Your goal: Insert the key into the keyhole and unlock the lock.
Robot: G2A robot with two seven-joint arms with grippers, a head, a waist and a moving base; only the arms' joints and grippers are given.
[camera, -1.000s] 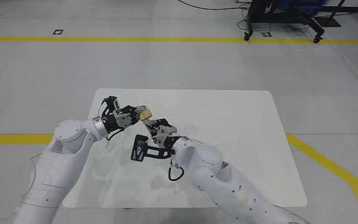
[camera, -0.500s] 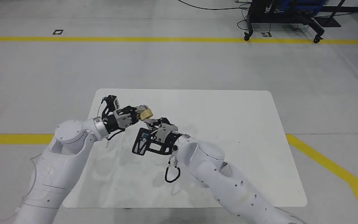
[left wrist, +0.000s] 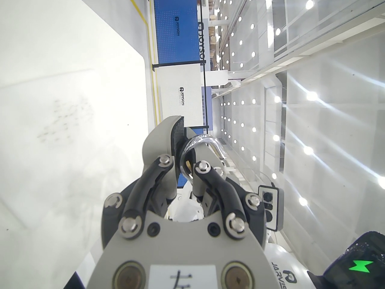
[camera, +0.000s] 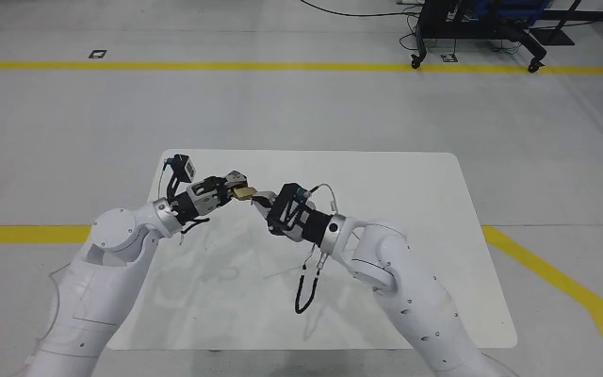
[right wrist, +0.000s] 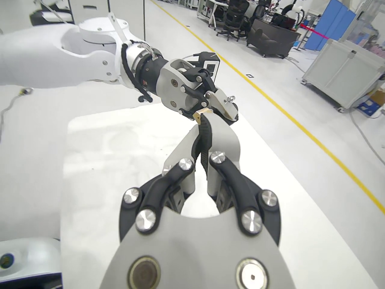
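Surface: matt white table (camera: 405, 283) with rounded corners and faint scuffs, on a grey floor (camera: 283, 104) with yellow lines (camera: 283, 66).
Left gripper (camera: 236, 187): grey fingers with ribbed black pads clamped on the lock (camera: 245, 193), above the table's 10 o'clock area.
Lock: the top view gives the brass body, the left wrist view the bright steel shackle (left wrist: 201, 146) looped between the fingers.
Right gripper (camera: 263, 202): pads pressed together, tips meeting the lock from its 4 o'clock.
Key: cannot tell whether it sits between the right pads. The right wrist view shows a small brass corner (right wrist: 198, 115) at their tips.
Keyhole: hidden.
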